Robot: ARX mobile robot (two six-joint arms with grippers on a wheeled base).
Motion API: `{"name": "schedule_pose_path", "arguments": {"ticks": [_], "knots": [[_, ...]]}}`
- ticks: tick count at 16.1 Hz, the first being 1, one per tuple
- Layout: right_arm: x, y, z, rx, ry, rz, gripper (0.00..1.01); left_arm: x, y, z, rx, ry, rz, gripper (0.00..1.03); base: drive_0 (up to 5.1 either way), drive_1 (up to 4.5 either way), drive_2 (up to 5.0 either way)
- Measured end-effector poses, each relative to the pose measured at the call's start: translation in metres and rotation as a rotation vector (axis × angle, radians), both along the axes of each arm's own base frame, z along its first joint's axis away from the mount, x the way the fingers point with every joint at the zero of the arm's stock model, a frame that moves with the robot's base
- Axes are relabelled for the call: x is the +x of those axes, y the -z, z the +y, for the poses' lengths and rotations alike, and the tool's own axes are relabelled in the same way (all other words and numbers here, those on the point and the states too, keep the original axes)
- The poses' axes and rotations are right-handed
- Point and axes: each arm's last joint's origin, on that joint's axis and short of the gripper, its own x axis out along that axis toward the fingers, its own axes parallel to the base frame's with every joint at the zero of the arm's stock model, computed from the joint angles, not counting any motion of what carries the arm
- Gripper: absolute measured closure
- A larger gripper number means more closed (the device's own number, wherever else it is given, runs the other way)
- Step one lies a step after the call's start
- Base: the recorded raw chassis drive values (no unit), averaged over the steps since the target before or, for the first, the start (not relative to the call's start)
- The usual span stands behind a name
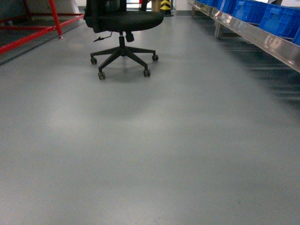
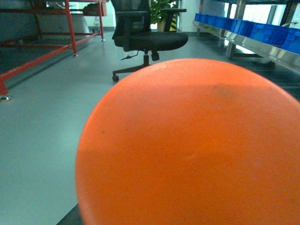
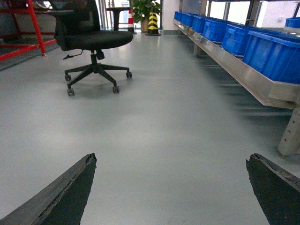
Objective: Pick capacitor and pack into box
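A smooth orange rounded object, the capacitor (image 2: 192, 150), fills most of the left wrist view. It hangs well above the floor, right in front of the camera, and hides my left gripper's jaws. Only a dark sliver of one finger (image 2: 69, 219) shows at its lower left edge. In the right wrist view my right gripper (image 3: 171, 187) is open over bare floor, its two dark fingers (image 3: 70, 197) spread wide with nothing between them. The box is out of view. Neither gripper appears in the head view.
Grey floor (image 1: 150, 140) stretches ahead. A black wheeled office chair (image 1: 123, 28) stands ahead on the left. A steel rack with blue bins (image 1: 276, 21) runs along the right. A red metal frame (image 1: 42, 23) stands at the far left, and a yellow-black post (image 3: 153, 23) at the back.
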Motion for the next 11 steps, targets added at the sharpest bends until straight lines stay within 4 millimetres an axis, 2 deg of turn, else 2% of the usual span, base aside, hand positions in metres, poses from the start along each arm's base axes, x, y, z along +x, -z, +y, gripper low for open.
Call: {"name": "schedule_pose_path", "arguments": {"ticks": [11], "knots": [[0.0000,0.0001,0.0000,0.000,0.000,0.001,0.03,0.0000,0.0001,0.0000,0.000,0.000,0.002,0.59,-5.0,2.38,2.4]]}}
